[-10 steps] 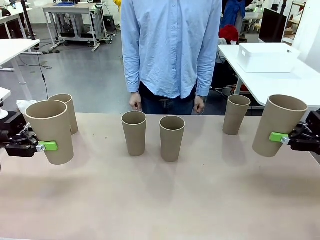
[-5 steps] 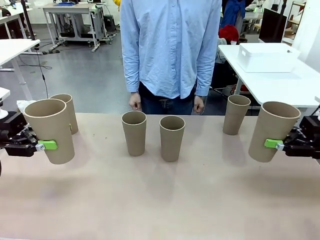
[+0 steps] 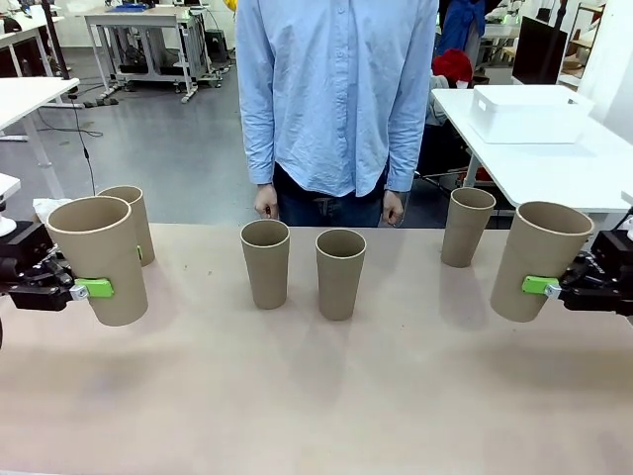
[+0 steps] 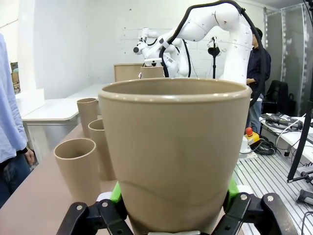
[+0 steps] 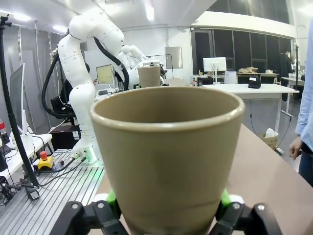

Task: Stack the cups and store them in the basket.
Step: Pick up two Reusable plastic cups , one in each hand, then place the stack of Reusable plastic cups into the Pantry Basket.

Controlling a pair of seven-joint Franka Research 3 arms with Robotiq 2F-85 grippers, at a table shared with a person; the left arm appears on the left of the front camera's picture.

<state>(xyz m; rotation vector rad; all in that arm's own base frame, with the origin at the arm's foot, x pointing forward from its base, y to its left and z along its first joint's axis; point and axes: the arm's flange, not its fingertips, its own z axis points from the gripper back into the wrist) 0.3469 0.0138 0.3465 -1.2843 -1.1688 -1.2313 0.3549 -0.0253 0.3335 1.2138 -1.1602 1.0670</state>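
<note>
Two brown paper cups are held off the table. My left gripper (image 3: 97, 288) is shut on a cup (image 3: 99, 252) at the left edge, seen close up as the cup (image 4: 176, 152) between the left gripper (image 4: 171, 208) pads. My right gripper (image 3: 542, 285) is shut on a cup (image 3: 539, 252) at the right edge, the same cup (image 5: 168, 156) in the right gripper (image 5: 166, 208). On the table stand a cup (image 3: 138, 213) behind the left one, two cups (image 3: 265, 262) (image 3: 340, 272) in the middle and one cup (image 3: 467, 226) at the far right. The white basket (image 3: 524, 117) sits on a separate table behind.
A person in a light blue shirt (image 3: 336, 89) stands at the far edge, hands (image 3: 267, 203) hanging down by the table. The wooden tabletop (image 3: 316, 396) in front of the cups is bare. White tables stand behind on both sides.
My right gripper has carried its cup a little left and down, and the cup now stands less tilted. The left gripper and its cup have barely shifted.
</note>
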